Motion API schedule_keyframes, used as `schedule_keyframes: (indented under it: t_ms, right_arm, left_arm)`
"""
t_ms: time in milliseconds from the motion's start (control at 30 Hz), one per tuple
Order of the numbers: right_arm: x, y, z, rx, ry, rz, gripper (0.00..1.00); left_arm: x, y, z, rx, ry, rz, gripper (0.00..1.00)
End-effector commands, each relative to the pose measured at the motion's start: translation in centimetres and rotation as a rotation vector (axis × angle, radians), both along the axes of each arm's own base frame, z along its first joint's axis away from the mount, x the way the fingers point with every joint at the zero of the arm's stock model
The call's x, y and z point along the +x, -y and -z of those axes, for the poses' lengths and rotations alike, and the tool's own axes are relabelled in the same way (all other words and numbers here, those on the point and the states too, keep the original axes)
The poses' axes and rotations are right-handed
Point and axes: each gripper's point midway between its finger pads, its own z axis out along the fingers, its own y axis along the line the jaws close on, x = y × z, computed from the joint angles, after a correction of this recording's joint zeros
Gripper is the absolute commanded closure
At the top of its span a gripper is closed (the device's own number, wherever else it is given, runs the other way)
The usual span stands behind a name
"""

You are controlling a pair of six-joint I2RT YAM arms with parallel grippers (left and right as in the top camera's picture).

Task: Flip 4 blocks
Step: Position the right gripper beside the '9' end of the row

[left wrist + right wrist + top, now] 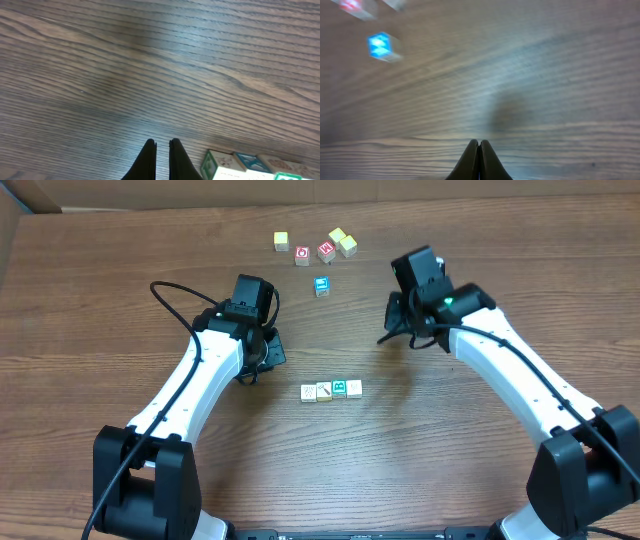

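The four blocks lie in a seemingly touching row on the counter, at about four o'clock from the left claw and seven o'clock from the right claw, both pinched closed and empty, the left wrist view cutting the row off.

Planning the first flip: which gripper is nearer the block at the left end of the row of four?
Left. The left gripper is close to that block, back and to its left; the right gripper is farther off, back beyond the row's other end.
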Motion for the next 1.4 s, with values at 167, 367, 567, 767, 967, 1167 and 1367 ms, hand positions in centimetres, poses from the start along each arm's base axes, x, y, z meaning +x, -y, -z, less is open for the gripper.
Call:
schedule_keyframes:
  t_ms: [167, 367, 567, 767, 967, 1167, 1367]
  right_arm:
    - [0.4, -1.1, -1.9, 0.047, 0.010, -0.027, 0.96]
    - [-1.0, -0.4, -0.9, 0.019, -0.054, -0.024, 0.96]
    - [-1.4, -0.2, -0.4, 0.012, -0.076, -0.017, 0.96]
    - [-1.5, -0.3, 0.9, 0.001, -0.113, -0.018, 0.96]
    - [-1.1, -0.5, 1.2, 0.018, -0.109, 0.012, 0.96]
    - [-1.4, -0.3, 2.0, 0.022, -0.124, 0.035, 0.96]
    - [-1.4, -0.3, 4.2, 0.040, -0.111, 0.055, 0.96]
  left_arm:
    - [0.4, 0.7, -0.2, -0.035, 0.005, -0.008, 0.96]
    - [0.3, 0.9, -0.2, -0.047, 0.002, -0.005, 0.86]
    - [0.2, 0.9, -0.2, -0.047, -0.006, -0.004, 0.90]
    - [-0.5, 0.9, 0.0, -0.047, -0.033, -0.004, 0.87]
    - [-0.6, 0.9, 0.0, -0.052, -0.040, -0.001, 0.96]
    - [-0.7, 0.9, 0.1, -0.045, -0.041, 0.028, 0.96]
    - [-0.6, 0.9, 0.1, -0.042, -0.040, 0.043, 0.96]
